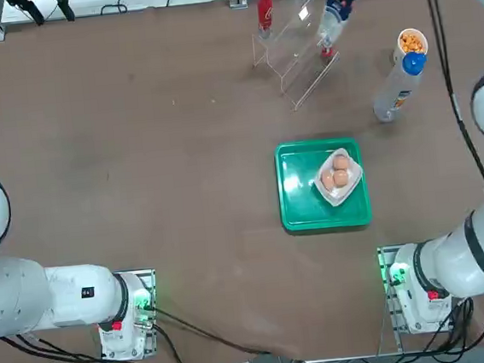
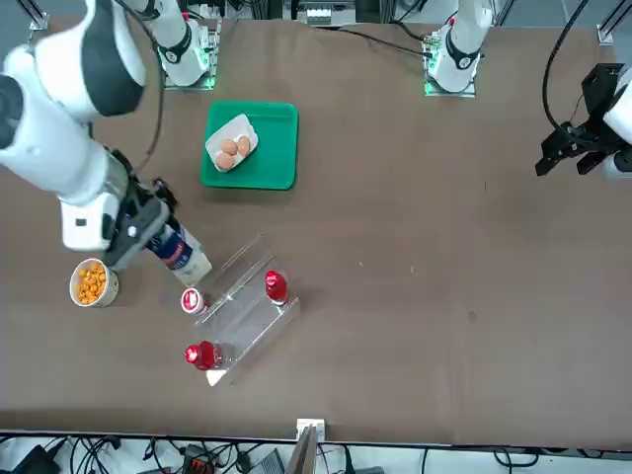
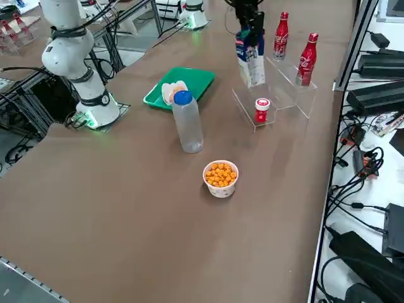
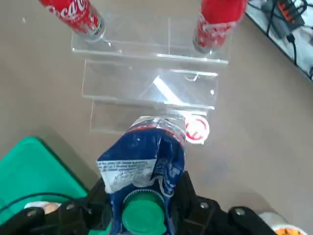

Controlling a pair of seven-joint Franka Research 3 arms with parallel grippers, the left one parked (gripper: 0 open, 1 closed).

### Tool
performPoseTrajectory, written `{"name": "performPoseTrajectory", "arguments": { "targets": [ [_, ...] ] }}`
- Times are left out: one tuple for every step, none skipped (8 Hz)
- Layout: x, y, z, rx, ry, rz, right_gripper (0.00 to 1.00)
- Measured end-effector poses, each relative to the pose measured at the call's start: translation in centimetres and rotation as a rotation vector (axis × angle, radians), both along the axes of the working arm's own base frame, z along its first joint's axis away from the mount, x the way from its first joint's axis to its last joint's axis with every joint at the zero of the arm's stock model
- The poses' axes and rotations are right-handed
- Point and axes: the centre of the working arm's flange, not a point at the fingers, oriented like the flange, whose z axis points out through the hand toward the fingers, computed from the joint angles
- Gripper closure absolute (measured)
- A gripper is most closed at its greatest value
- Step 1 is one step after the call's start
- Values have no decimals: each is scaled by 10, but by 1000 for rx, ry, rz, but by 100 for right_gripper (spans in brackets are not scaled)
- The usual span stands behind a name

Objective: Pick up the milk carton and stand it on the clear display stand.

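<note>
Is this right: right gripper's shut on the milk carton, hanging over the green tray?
Not quite. The right gripper is shut on the milk carton, but the right wrist view shows it over the clear display stand, not the green tray.

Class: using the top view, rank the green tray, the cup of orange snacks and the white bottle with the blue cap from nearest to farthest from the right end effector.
The right end effector grips the milk carton by the clear stand.
1. Cup of orange snacks, toward the table's right edge.
2. White bottle, just below the cup.
3. Green tray, mid-table, toward the bases.
</note>
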Motion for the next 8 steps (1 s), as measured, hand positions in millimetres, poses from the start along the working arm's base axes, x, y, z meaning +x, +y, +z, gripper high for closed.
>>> {"name": "performPoseTrajectory", "arguments": {
  "targets": [
    [6, 11, -9, 2, -14, 10, 41],
    [11, 20, -18, 5, -28, 20, 41],
    [16, 28, -27, 8, -43, 26, 41],
    [19, 35, -34, 13, -61, 31, 41],
    [23, 42, -41, 18, -81, 28, 41],
    [27, 49, -48, 23, -94, 20, 41],
    [30, 54, -53, 25, -99, 17, 41],
    [33, 58, -57, 25, -101, 18, 41]
  ]
}}
